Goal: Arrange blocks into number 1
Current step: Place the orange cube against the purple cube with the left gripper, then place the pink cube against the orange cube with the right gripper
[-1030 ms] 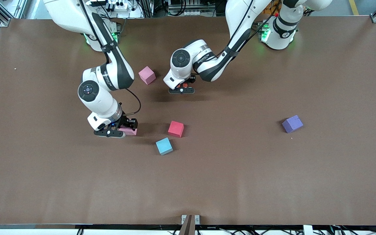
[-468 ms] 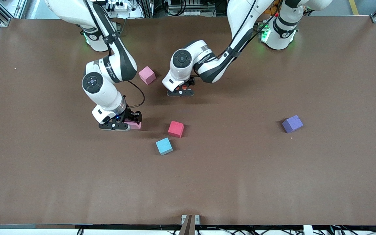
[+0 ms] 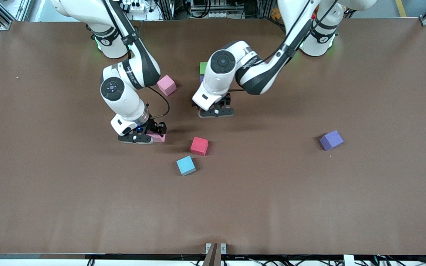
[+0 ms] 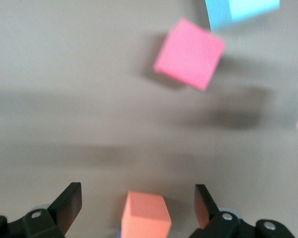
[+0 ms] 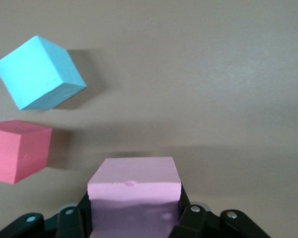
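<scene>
1. We see both arms shifted since earlier, uncovering a green block (image 3: 203, 67)
2. Right gripper (image 3: 143, 137) grips a pink block (image 5: 134, 196) near the red block (image 3: 199, 146) and blue block (image 3: 186, 165)
3. Left gripper (image 4: 139, 208) hangs wide apart high above an orange block (image 4: 145, 216)

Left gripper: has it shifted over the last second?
Yes. The left gripper has moved toward the front camera and closer to the red block, which has stayed put, uncovering a green block.
</scene>
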You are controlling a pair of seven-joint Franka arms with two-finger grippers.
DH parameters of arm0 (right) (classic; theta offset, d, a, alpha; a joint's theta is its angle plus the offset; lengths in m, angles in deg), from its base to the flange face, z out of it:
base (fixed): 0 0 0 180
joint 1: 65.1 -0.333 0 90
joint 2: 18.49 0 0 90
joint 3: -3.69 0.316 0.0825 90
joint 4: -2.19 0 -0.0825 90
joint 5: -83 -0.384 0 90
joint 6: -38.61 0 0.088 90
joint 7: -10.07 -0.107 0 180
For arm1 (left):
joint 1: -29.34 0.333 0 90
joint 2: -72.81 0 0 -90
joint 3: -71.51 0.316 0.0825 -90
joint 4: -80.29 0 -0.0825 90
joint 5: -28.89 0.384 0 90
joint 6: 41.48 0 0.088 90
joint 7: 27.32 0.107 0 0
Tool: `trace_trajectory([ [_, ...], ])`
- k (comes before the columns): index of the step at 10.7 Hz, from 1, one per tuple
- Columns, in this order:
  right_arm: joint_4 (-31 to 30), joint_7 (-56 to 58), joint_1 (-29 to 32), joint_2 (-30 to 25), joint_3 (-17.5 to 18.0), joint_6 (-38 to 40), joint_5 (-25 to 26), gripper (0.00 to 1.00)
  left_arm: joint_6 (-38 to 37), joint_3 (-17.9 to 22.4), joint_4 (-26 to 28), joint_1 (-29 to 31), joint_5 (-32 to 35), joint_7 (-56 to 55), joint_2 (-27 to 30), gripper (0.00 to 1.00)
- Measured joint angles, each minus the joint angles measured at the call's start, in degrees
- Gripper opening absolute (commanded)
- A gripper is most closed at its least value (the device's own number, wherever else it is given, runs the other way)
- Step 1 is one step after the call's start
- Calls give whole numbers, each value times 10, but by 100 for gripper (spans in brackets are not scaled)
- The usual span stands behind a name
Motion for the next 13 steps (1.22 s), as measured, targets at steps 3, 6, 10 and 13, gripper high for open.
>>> trace_trajectory([
  [3, 2, -19, -63, 2, 1, 0, 0, 50, -16, 62, -1, 15, 8, 3, 39, 100],
  [6, 29, -81, -143, 32, 4, 0, 0, 50, -23, 75, -2, 89, 9, 71, 69, 100],
  [10, 76, -141, -197, 100, 8, 0, 0, 50, -25, 75, -2, 153, 9, 154, 75, 100],
  [13, 81, -144, -205, 114, 18, -1, 0, 51, -29, 74, -3, 155, 9, 155, 83, 100],
])
